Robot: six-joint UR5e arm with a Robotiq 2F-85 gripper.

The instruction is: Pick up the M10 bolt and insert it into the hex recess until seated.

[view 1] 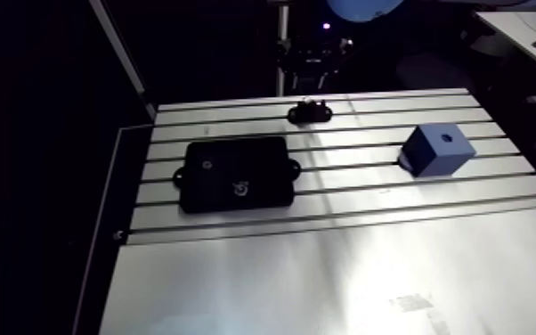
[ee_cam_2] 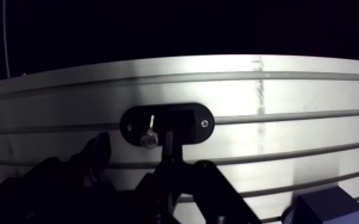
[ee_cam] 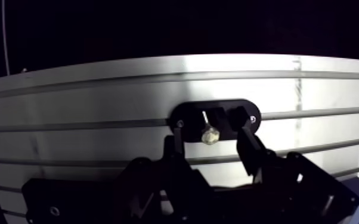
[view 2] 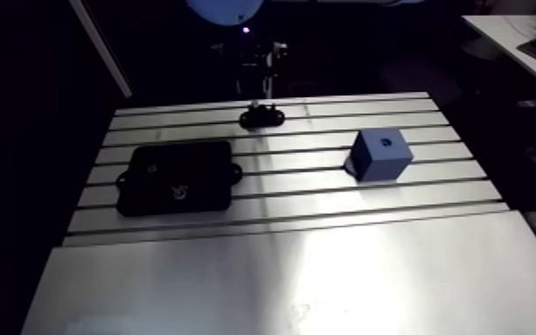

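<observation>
Pincer (ee_cam: pixel 213 146) open over the far edge of the worktop (view 1: pixel 325 267). Its two fingers (ee_cam: pixel 248 149) straddle a small black oval cradle (ee_cam: pixel 188 113).

M10 bolt (ee_cam: pixel 209 136) lies in that cradle, head toward the pincer and shank pointing away. It sits in the gap between the fingers with space on either side, not gripped.

In the arm view the cradle sits at 12 o'clock on the slotted area. A flat black plate (view 1: pixel 236 174) is at 9 o'clock and a blue block (view 1: pixel 438 150) at 3 o'clock, well apart.

The block has a dark hole (view 1: pixel 448 138) in its top face. The plate carries a small pale mark (view 1: pixel 241 188). I cannot tell the shape of the hole.
</observation>
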